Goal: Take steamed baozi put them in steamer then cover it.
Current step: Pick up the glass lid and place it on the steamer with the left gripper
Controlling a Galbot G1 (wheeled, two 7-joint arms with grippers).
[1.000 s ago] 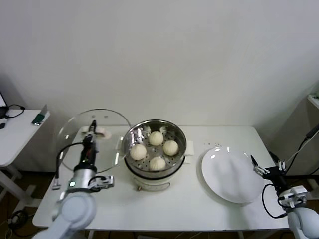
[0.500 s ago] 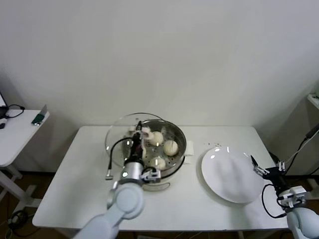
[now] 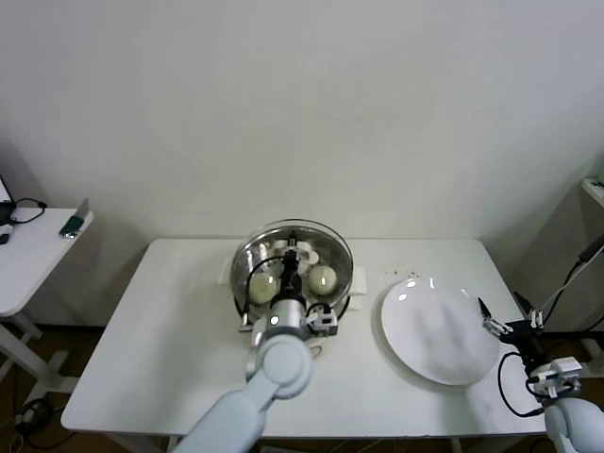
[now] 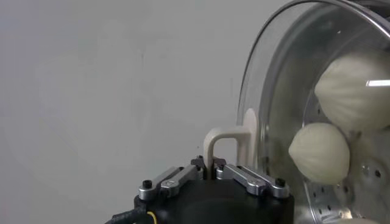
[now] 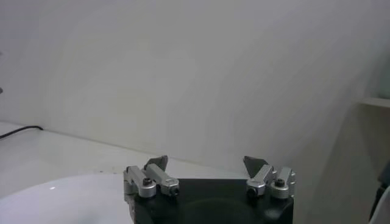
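Gripping the cover (image 3: 294,247) by its handle (image 4: 226,143), the left gripper (image 3: 291,267) holds it flat over the steamer (image 3: 338,294), handle pointing up. Baozi (image 4: 319,153) show through the glass. At 3 o'clock past the plate (image 3: 438,330), the right gripper (image 5: 208,168) waits, jaws spread.

White plate (image 3: 439,330) on white table (image 3: 170,321)

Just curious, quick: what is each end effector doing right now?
Left end effector: shut on the cover, over the steamer.
Right end effector: open, empty.
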